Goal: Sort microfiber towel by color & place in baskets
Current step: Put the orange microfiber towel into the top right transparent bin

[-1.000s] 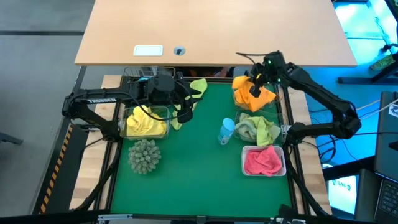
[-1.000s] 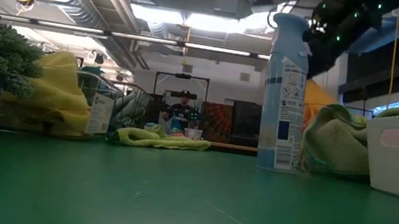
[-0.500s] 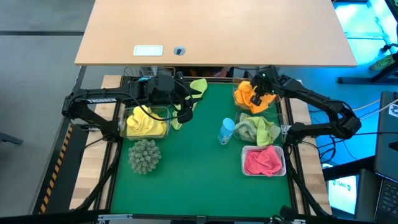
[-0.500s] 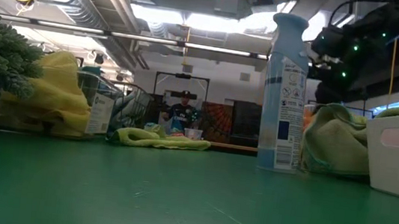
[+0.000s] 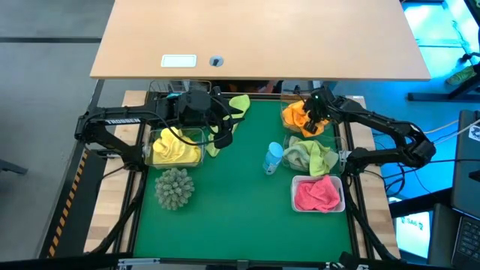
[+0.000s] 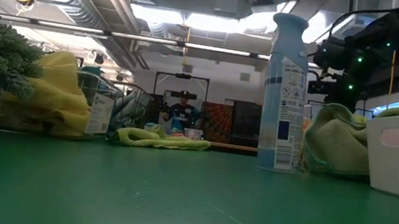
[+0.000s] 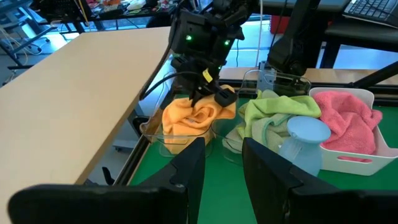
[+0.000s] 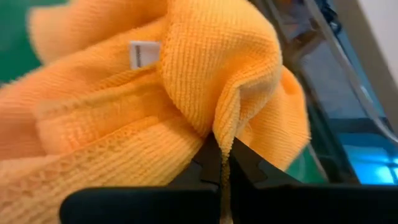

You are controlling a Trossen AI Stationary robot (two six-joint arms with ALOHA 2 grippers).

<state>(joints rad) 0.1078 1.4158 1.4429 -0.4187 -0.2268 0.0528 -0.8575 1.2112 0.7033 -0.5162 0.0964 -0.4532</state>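
Right wrist view shows my right end effector (image 8: 219, 163) clamped on a fold of the orange microfiber towel (image 8: 124, 112), soft and limp, sitting in the clear far-right basket (image 5: 289, 120), while my left end effector (image 7: 221, 168) hovers apart beside the yellow towel (image 5: 174, 147).

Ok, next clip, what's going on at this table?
The robot is sorting coloured towels into bins. The right gripper is pinched shut on an orange towel, low over the clear bin at the far right of the mat. Green and pink towels fill the two bins nearer the front; a yellow one sits in a bin on the left. The left gripper hovers open near a loose green towel.
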